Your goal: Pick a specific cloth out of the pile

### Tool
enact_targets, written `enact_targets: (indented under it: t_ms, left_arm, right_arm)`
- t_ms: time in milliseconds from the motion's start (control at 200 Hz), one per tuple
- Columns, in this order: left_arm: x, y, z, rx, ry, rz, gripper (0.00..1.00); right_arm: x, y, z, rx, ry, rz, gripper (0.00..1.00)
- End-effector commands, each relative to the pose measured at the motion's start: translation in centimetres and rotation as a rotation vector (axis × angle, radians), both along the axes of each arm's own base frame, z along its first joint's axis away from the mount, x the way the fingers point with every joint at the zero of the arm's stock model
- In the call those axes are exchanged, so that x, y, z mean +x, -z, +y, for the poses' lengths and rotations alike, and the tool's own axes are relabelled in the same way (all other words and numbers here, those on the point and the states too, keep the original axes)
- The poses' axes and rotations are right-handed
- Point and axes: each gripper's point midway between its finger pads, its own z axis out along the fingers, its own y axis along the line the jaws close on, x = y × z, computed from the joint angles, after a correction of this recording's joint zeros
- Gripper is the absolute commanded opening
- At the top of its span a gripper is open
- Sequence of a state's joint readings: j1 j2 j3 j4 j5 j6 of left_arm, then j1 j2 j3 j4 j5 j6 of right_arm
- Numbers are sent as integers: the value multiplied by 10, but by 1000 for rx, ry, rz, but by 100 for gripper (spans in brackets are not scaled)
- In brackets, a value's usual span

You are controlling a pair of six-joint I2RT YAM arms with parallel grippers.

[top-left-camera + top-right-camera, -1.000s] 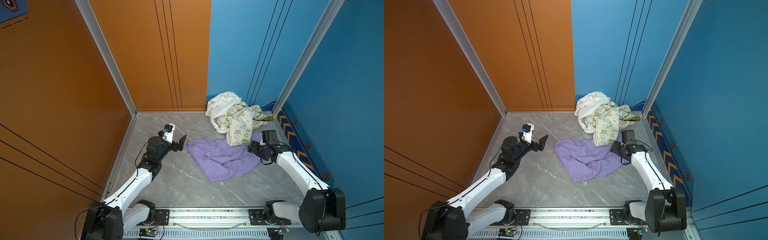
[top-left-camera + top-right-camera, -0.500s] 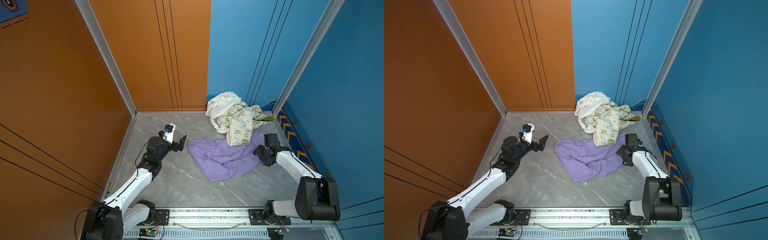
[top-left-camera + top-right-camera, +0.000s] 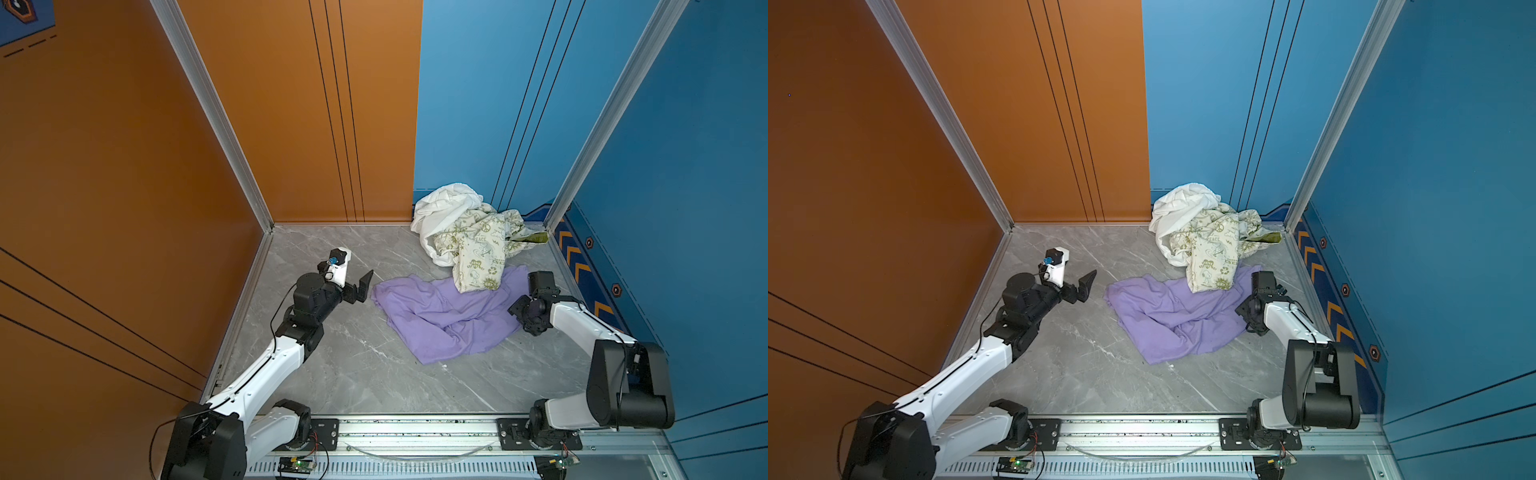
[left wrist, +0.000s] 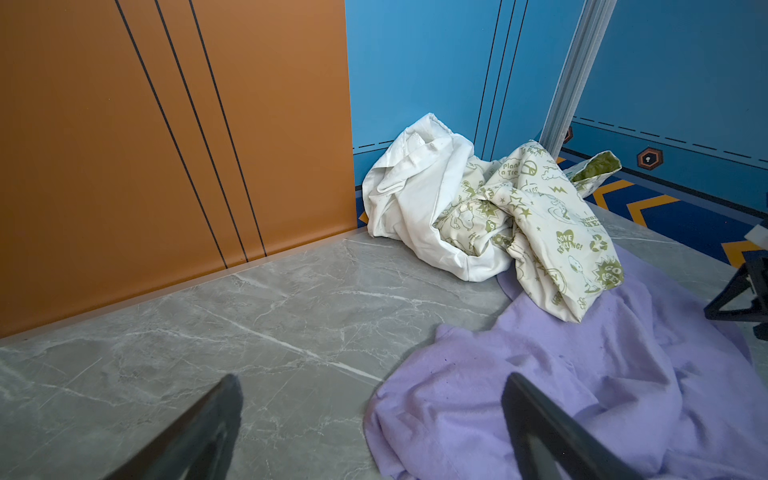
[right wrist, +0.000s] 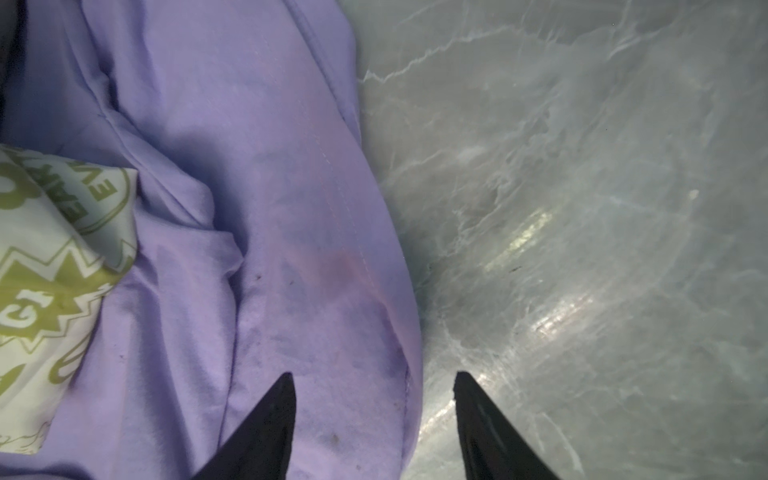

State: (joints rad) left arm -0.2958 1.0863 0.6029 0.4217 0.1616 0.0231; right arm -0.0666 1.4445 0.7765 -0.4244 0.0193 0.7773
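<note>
The right end effector (image 5: 372, 374), parted astride the hem of the lilac cloth (image 5: 270, 187), is best closed on purple fabric alone; the left end effector (image 4: 370, 376) is held agape.

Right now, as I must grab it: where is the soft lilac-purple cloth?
In a top view the lilac-purple cloth lies spread on the marble tabletop, right of centre, its far edge under the cream green-printed cloth.

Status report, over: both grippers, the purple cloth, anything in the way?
Left gripper open, empty, near the purple cloth. Right gripper open, astride that cloth's edge. Cream printed cloth overlaps its far side.
</note>
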Motion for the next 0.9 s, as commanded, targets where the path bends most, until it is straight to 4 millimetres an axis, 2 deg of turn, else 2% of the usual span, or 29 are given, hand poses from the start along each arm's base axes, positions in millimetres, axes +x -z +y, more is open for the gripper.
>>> enact_targets:
  t_ms: [0,80,125,245,450,556,641,736,896]
  left_arm:
    - [-5,2,-2,15,12,-10,98]
    - [-5,1,-2,14,10,-10,98]
    - [-5,1,-2,17,10,-11,98]
    - [-5,2,-2,17,11,-9,98]
    - [-5,1,-1,17,10,-12,98]
    - [-5,1,-1,19,10,-13,98]
    - [-5,1,-1,19,10,-13,98]
    - [-5,1,-1,19,10,-14,98]
    - [-6,0,-1,18,11,-17,98]
  right_arm:
    - [1,6,0,19,20,-1,57]
    - [2,9,0,24,20,3,53]
    - [4,10,1,31,16,0,45]
    - [5,15,3,48,14,7,36]
    - [5,23,6,70,10,26,28]
    - [6,25,8,87,4,26,14]
    - [6,25,8,100,3,26,7]
    - [9,21,10,115,-2,5,0]
    - [16,1,9,143,16,-72,0]
